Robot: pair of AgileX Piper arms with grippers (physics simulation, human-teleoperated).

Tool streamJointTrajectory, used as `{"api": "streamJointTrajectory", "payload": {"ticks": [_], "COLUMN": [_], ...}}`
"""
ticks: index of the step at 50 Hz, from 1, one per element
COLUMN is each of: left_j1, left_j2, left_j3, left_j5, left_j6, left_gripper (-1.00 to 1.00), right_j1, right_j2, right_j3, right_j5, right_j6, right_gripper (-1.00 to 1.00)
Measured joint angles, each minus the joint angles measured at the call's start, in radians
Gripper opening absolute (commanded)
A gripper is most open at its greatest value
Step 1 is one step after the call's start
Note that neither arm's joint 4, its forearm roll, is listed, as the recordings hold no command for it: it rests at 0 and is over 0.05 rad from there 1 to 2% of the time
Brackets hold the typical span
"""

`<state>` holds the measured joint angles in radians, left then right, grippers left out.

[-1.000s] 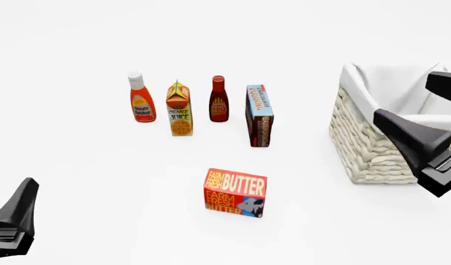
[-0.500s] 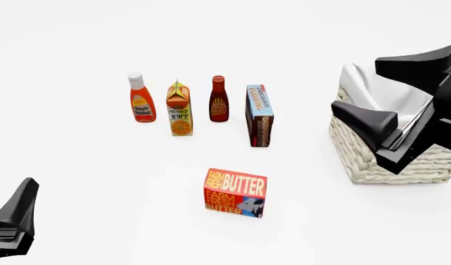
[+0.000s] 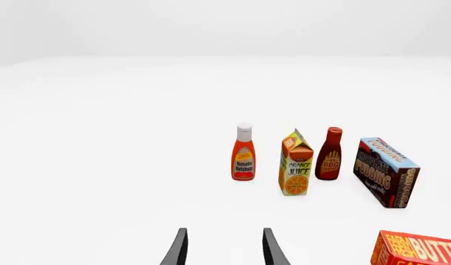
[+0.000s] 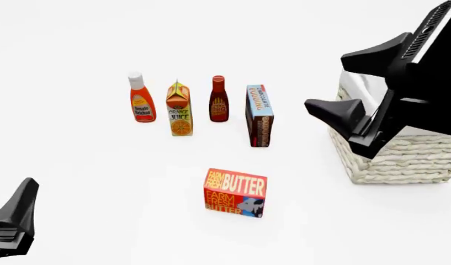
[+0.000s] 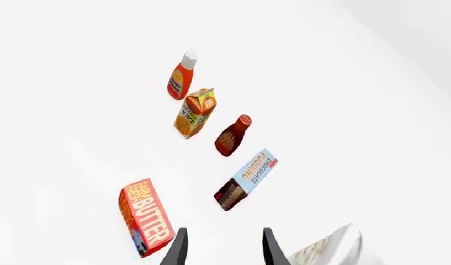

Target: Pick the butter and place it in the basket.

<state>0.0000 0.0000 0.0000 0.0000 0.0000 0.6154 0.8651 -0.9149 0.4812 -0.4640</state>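
Note:
The butter [image 4: 235, 193], a red-orange carton with yellow lettering, stands on the white table near the front centre; it also shows as the butter [image 3: 420, 251] and the butter [image 5: 146, 216]. The wicker basket [image 4: 409, 163] sits at the right, partly covered by my right arm. My right gripper [image 4: 327, 81] hangs open in the air in front of the basket's left side, up and to the right of the butter, holding nothing. My left gripper [image 4: 25, 190] rests open at the front left, far from the butter. The wrist views show the left gripper [image 3: 225, 234] and the right gripper [image 5: 223, 234] with nothing between their fingers.
Behind the butter stands a row: a ketchup bottle [image 4: 141, 102], an orange juice carton [image 4: 179, 109], a dark BBQ sauce bottle [image 4: 218, 100] and a chocolate pudding box [image 4: 259, 116]. A corner of the basket [image 5: 328, 251] shows in the right wrist view.
My right gripper has risen and swung left from the basket's right side to in front of its left side. The left arm and the groceries have not moved.

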Motion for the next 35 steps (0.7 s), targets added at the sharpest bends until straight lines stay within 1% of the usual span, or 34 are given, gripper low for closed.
{"api": "streamJointTrajectory", "payload": {"ticks": [14,35], "left_j1": [0.000,0.000], "left_j2": [0.000,0.000], "left_j3": [0.000,0.000], "left_j5": [0.000,0.000], "left_j6": [0.000,0.000], "left_gripper": [1.00,1.00], "right_j1": [0.027,0.057], "right_j2": [0.069,0.221], "right_j3": [-0.104,-0.268], "right_j5": [0.118,0.286], "right_j6": [0.002,-0.002], "right_gripper": [1.00,1.00]}}
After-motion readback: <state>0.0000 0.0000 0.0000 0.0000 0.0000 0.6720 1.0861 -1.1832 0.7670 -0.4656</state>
